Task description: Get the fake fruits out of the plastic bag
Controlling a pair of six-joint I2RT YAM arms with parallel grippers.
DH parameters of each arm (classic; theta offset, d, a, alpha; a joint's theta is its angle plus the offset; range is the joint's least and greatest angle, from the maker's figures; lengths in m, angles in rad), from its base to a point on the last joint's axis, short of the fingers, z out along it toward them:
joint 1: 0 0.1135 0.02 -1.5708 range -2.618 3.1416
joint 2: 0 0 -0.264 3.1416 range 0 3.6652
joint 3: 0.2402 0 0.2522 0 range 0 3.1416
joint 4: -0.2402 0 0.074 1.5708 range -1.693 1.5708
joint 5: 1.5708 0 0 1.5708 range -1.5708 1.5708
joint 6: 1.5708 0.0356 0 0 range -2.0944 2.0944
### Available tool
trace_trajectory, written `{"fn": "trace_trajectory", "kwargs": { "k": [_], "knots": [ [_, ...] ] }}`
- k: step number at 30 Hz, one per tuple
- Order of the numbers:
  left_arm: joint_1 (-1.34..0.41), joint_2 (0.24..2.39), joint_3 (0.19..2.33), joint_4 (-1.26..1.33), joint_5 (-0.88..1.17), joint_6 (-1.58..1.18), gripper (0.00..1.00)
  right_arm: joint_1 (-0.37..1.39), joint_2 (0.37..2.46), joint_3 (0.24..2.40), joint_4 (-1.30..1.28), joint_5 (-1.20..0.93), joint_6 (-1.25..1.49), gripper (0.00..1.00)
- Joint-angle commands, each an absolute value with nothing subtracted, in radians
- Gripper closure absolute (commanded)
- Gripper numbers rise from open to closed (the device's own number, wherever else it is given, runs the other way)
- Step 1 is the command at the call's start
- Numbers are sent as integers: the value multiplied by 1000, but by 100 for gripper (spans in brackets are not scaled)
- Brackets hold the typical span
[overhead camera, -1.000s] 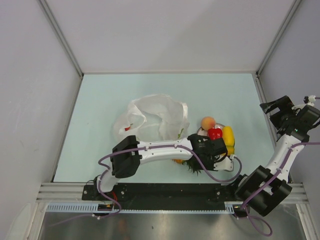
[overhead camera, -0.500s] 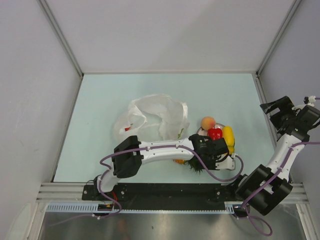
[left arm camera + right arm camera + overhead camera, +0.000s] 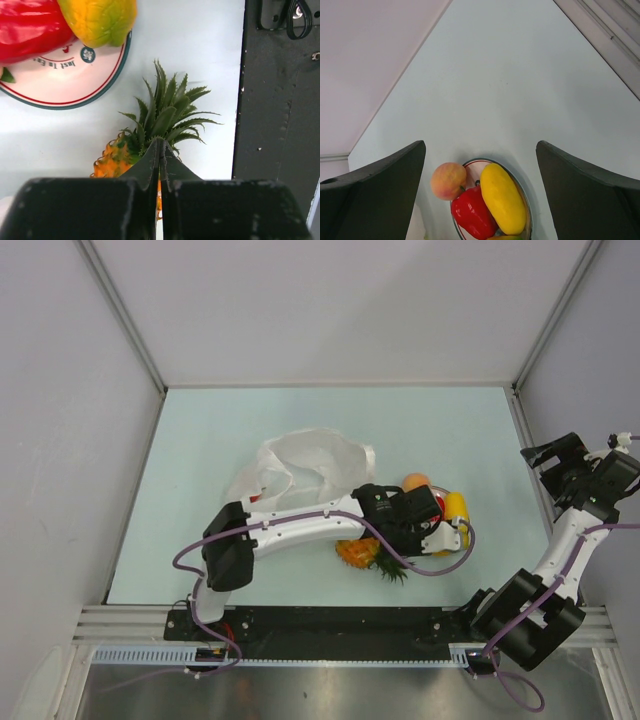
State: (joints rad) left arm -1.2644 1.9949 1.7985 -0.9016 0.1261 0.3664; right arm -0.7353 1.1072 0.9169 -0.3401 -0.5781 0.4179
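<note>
The plastic bag (image 3: 300, 465) lies crumpled at the table's middle left. An orange pineapple (image 3: 358, 552) with a green crown (image 3: 167, 112) lies on the table just near of the white plate (image 3: 75, 102). A red fruit (image 3: 472, 212), a yellow fruit (image 3: 502, 197) and a yellow-green mango (image 3: 100, 20) rest on the plate, and a peach (image 3: 448, 181) sits at its far rim. My left gripper (image 3: 161, 144) hovers above the pineapple, shut, with nothing between its fingers. My right gripper (image 3: 545, 456) stands open at the far right, away from the fruits.
The black base rail (image 3: 280, 100) runs along the near table edge, close to the pineapple's crown. Grey walls enclose the table on the left, far and right sides. The left arm's forearm (image 3: 290, 530) lies across the bag's near edge.
The left gripper's jaws have closed empty, and the arm has swung away from the near edge over the plate. The pineapple is now uncovered on the table. The right arm has not moved.
</note>
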Motion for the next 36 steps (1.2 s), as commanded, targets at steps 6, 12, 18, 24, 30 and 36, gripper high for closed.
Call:
{"fn": "trace_trajectory", "kwargs": {
  "k": [6, 12, 18, 24, 30, 36],
  "knots": [
    [-1305, 1967, 1790, -854, 121, 354, 33, -742, 1092, 931, -345, -558, 419, 2],
    [-1325, 1991, 1781, -825, 95, 328, 44, -752, 1077, 925, -359, -558, 413, 2],
    [-1333, 2034, 1782, -804, 104, 308, 57, -759, 1069, 916, -368, -558, 411, 2],
    [-1335, 2074, 1786, -758, 58, 287, 58, -773, 1069, 916, -356, -575, 429, 2],
    [-1335, 2106, 1789, -726, 42, 275, 62, -773, 1075, 914, -371, -575, 419, 2],
    [-1328, 2129, 1819, -733, 20, 276, 91, -772, 1081, 914, -368, -580, 420, 3]
  ]
}}
